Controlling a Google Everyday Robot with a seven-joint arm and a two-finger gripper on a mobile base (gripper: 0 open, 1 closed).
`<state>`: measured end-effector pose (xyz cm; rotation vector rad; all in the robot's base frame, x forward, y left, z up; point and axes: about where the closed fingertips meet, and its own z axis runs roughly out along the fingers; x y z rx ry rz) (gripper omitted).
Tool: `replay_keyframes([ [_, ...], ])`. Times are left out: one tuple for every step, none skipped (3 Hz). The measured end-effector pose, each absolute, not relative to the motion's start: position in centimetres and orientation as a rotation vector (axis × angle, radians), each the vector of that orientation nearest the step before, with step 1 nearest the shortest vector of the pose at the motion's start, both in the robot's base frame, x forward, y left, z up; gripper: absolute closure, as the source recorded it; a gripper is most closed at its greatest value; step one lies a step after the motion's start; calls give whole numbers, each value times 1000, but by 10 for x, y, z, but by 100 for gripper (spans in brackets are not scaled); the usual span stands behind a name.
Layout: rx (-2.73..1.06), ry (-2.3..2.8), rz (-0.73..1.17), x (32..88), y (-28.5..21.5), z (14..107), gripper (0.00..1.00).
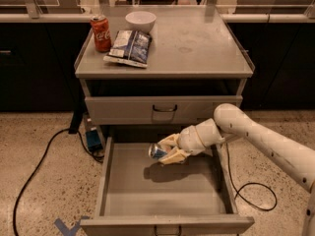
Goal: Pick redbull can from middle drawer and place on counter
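Note:
The redbull can (156,151), slim and silver-blue, lies tilted on its side between the fingers of my gripper (166,151). The gripper is shut on the can and holds it above the floor of the open middle drawer (162,193), casting a shadow below. My white arm reaches in from the right. The counter (197,45) is the grey worktop of the cart, above and behind the gripper.
On the counter's left stand a red cola can (100,32), a white bowl (140,20) and a blue-white snack bag (129,47). A closed drawer front (163,110) sits just above the gripper. Black cables (42,161) lie on the floor on both sides.

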<state>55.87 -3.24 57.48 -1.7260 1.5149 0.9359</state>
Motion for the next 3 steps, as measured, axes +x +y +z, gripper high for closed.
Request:
replay_keyframes([
  [-1773,1379,868,556,-19,642,100],
  [-1816,1228,814,548,-6,727,100],
  [-1848,1131,751,529,5,797,100],
])
